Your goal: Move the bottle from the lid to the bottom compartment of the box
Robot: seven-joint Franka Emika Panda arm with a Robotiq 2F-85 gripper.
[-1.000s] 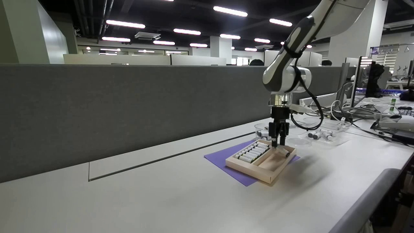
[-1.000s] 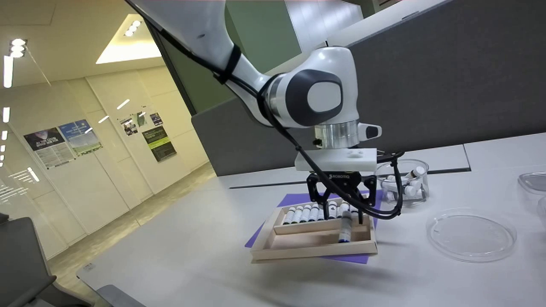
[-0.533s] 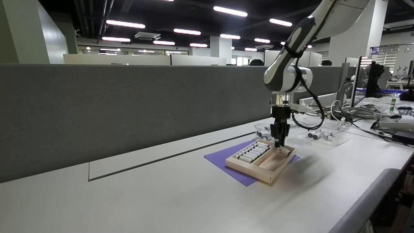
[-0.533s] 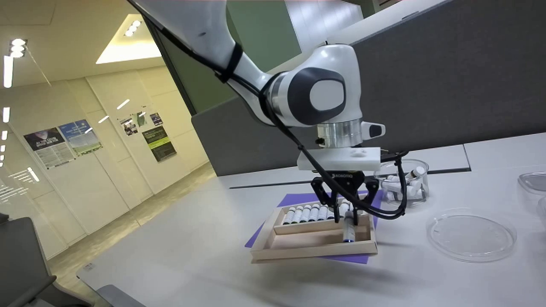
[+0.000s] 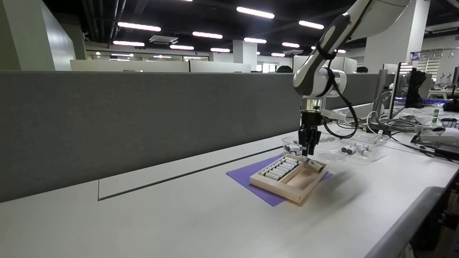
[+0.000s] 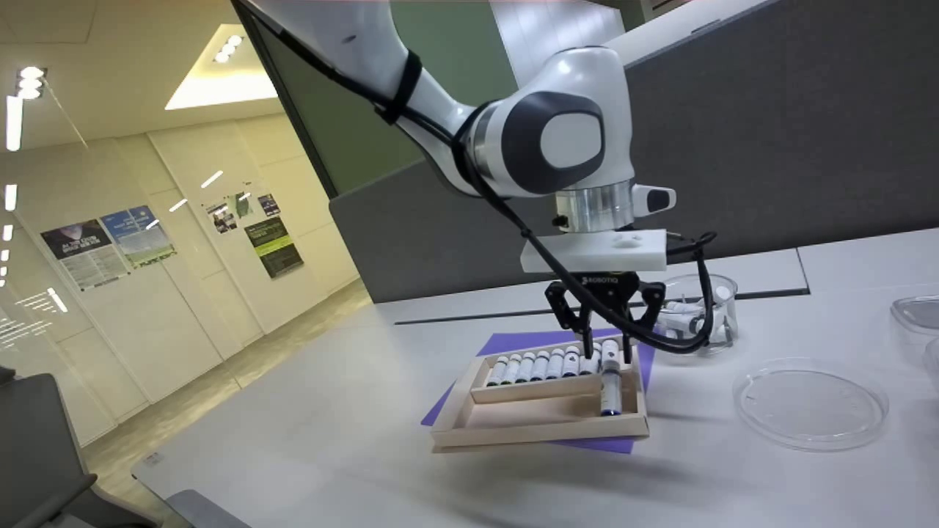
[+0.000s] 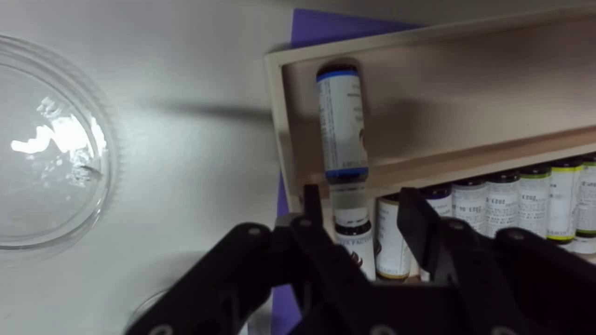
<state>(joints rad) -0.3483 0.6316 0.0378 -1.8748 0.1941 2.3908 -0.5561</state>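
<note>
The tan box (image 6: pixel 539 436) has two long compartments, one of them holding a row of white-labelled bottles (image 6: pixel 541 365). The bottle (image 6: pixel 610 394) with blue bands lies tilted at one end of the box. In the wrist view its dark base end (image 7: pixel 342 123) is in the wide compartment, and its white cap end lies over the divider (image 7: pixel 465 170), by another bottle in the row. My gripper (image 6: pixel 607 358) is partly open, just above the cap end. In the wrist view its fingers (image 7: pixel 361 191) stand apart on both sides of the cap, not touching it.
A purple sheet (image 5: pixel 251 179) lies under the box. A clear round lid (image 6: pixel 810 403) lies on the table beside the box. A clear beaker with several bottles (image 6: pixel 722 315) stands behind. A grey partition (image 5: pixel 154 122) runs along the table's back.
The gripper narrowed around the bottle, then opened a little and rose. In an exterior view the bottle shifted right, towards the end of the box.
</note>
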